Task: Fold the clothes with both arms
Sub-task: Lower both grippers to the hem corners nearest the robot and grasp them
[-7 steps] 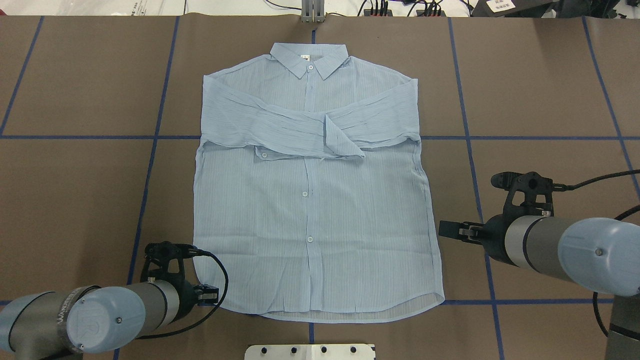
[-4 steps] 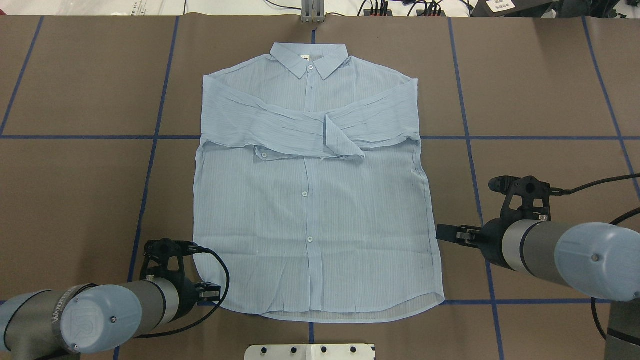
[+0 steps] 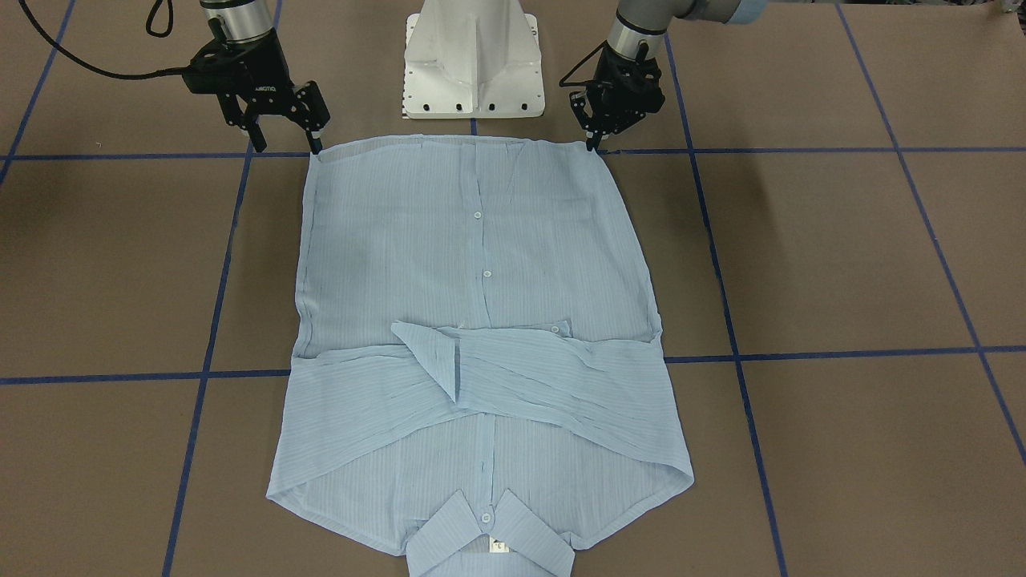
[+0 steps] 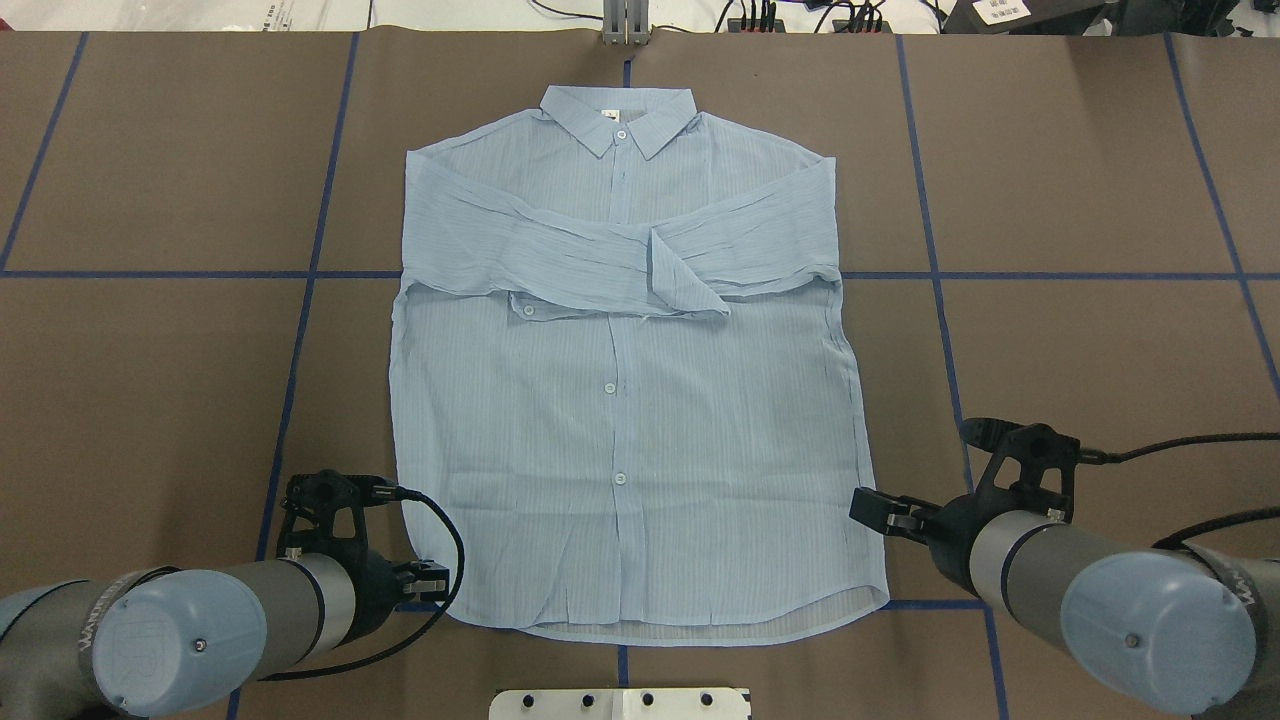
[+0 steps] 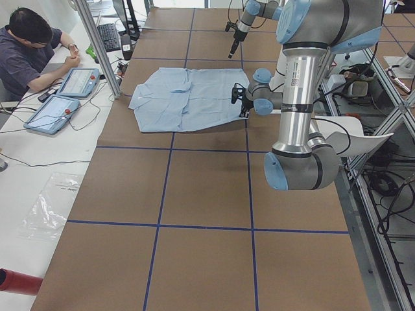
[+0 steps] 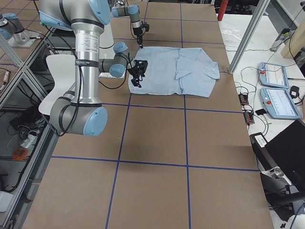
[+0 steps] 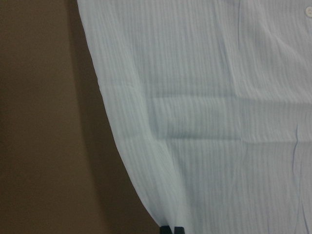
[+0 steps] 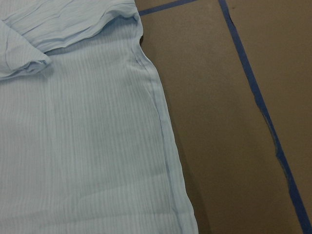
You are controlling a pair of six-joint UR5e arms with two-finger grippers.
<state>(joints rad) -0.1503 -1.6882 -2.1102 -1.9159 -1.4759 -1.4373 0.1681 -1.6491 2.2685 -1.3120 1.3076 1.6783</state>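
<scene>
The right gripper (image 4: 865, 505) (jaws wide apart, empty) now sits by the 5 o'clock hem corner of the shirt (image 4: 620, 400), which lies flat mid-table with its collar at 12, down from 3 o'clock a second ago, mirroring the left gripper (image 4: 432, 580) at 7 o'clock, which is shut on the hem corner there, so a two-corner hem pinch looks next.

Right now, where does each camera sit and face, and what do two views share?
Front-facing: across the table, facing the robot; shirt, base, left gripper on view's right, right gripper opposite.
Overhead: behind the robot, looking forward-down; both arms enter below.
Exterior left: robot's left table end; left arm near, person beyond.
Exterior right: opposite end; right arm near.
Left wrist: over shirt hem; fingertips at bottom.
Right wrist: shirt's side edge; no gripper shows.
Shared: first two show both grippers near hem corners.
</scene>
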